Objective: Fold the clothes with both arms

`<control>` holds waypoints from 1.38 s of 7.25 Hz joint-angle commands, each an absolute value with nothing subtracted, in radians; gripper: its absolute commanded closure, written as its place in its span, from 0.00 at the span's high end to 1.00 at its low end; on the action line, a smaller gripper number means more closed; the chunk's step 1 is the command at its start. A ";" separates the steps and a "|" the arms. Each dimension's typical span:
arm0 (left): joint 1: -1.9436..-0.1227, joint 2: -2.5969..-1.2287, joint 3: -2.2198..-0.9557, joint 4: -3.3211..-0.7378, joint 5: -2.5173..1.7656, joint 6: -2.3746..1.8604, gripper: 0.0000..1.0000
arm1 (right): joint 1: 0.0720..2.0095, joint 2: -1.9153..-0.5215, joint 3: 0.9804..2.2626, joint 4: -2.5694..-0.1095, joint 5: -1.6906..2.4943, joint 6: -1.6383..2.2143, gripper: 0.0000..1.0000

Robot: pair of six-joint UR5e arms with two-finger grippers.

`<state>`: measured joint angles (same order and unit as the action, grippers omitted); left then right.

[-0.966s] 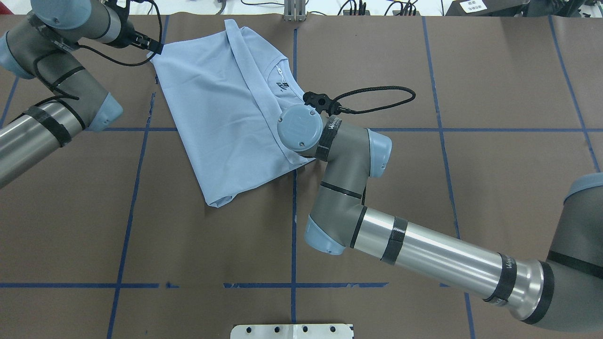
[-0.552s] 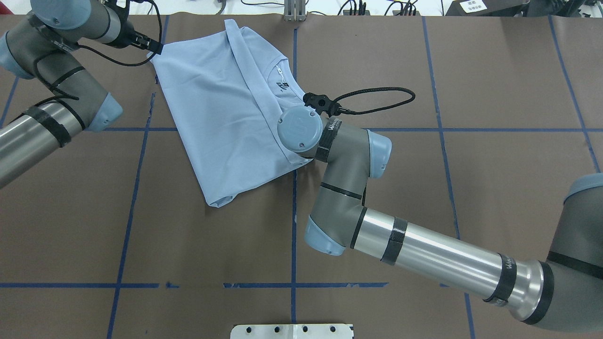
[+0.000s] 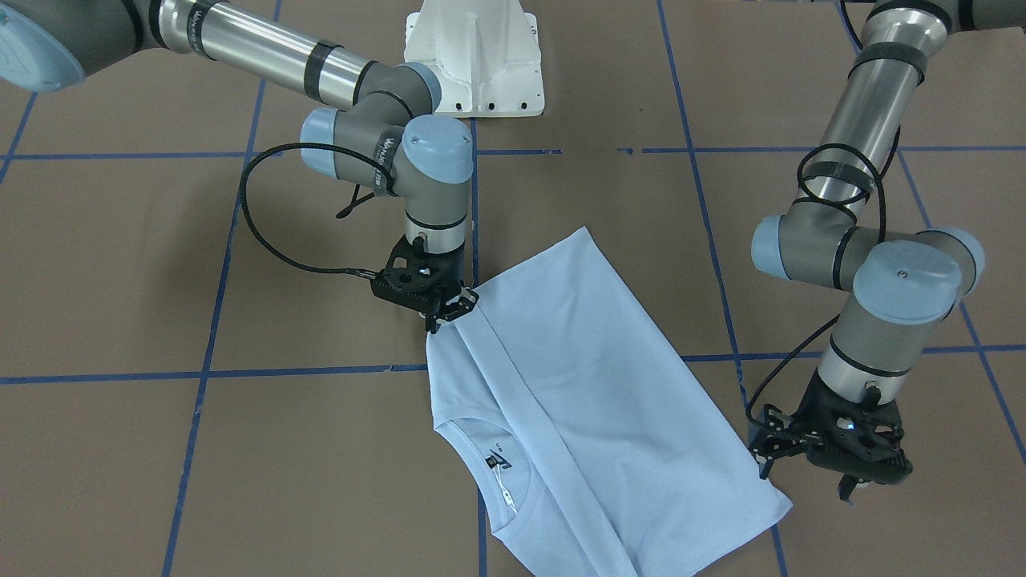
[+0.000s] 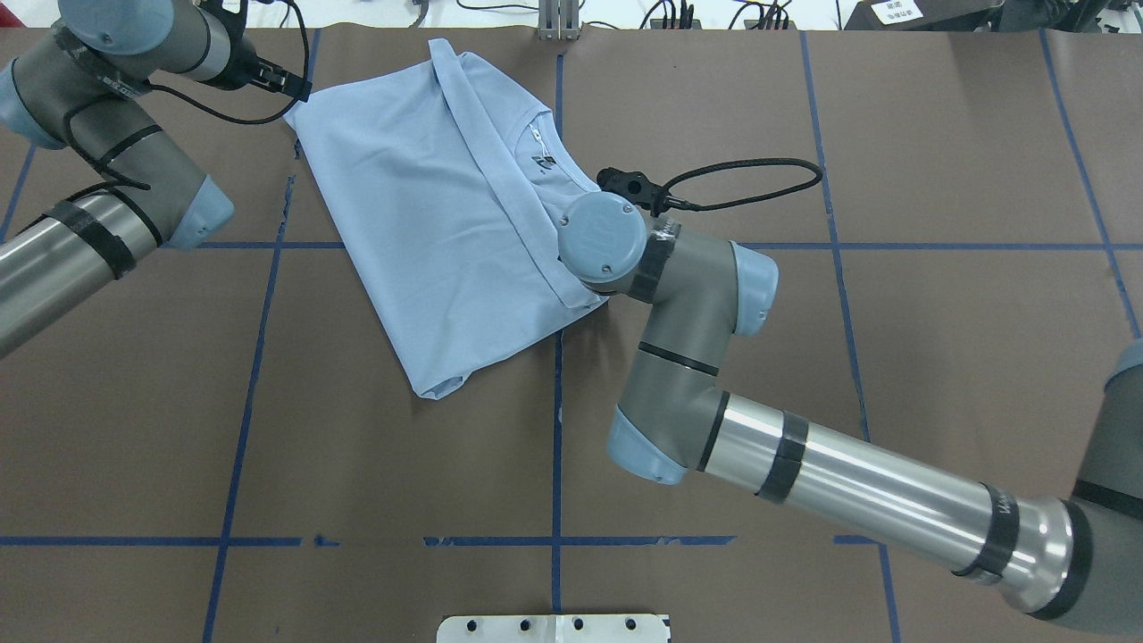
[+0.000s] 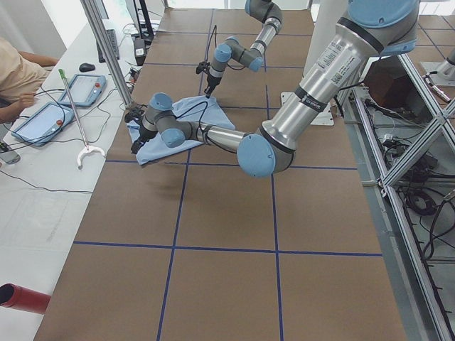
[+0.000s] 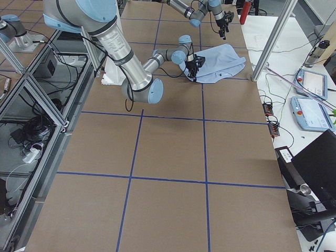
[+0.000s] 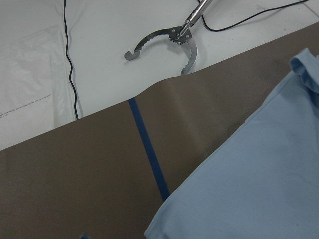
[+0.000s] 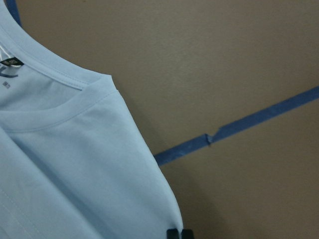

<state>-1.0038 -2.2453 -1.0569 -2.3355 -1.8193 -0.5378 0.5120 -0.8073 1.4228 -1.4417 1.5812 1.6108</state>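
The light blue T-shirt [image 3: 577, 401] lies folded lengthwise on the brown table, neck and label [image 3: 498, 463] facing up; it also shows in the overhead view [image 4: 446, 223]. My right gripper [image 3: 442, 318] is shut on the shirt's edge at the fold near the shoulder; in the right wrist view the closed fingertips [image 8: 179, 234] pinch the cloth [image 8: 75, 174]. In the overhead view the wrist cap [image 4: 603, 237] hides it. My left gripper [image 3: 801, 481] hangs open and empty just beside the shirt's far corner [image 3: 781, 505], apart from it. The left wrist view shows that corner [image 7: 259, 189] and no fingers.
The white pedestal base [image 3: 477, 56] stands at the robot's side. A metal grabber tool [image 7: 169, 42] lies on the white bench beyond the table's far edge. Blue tape lines [image 4: 555, 429] cross the table. An operator [image 5: 14, 78] and tablets [image 5: 43, 121] are at the bench.
My right arm has moved to the overhead view's right, dragging the shirt a little that way with it. The left arm has not moved.
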 commanded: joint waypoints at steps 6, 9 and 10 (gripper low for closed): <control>-1.000 -2.223 -1.097 -2.335 -1.819 -0.540 1.00 | 0.093 -1.275 2.000 -1.488 1.244 1.811 0.00; -0.999 -2.223 -1.106 -2.335 -1.819 -0.543 1.00 | 0.067 -1.298 2.015 -1.493 1.216 1.818 0.99; -0.996 -2.217 -1.112 -2.333 -1.819 -0.554 1.00 | 0.086 -1.298 2.048 -1.493 1.236 1.771 1.00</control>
<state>-0.9982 -2.2210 -1.1053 -2.3344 -1.8193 -0.5453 0.0737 -1.2944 2.0176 -1.4917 1.2225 1.8097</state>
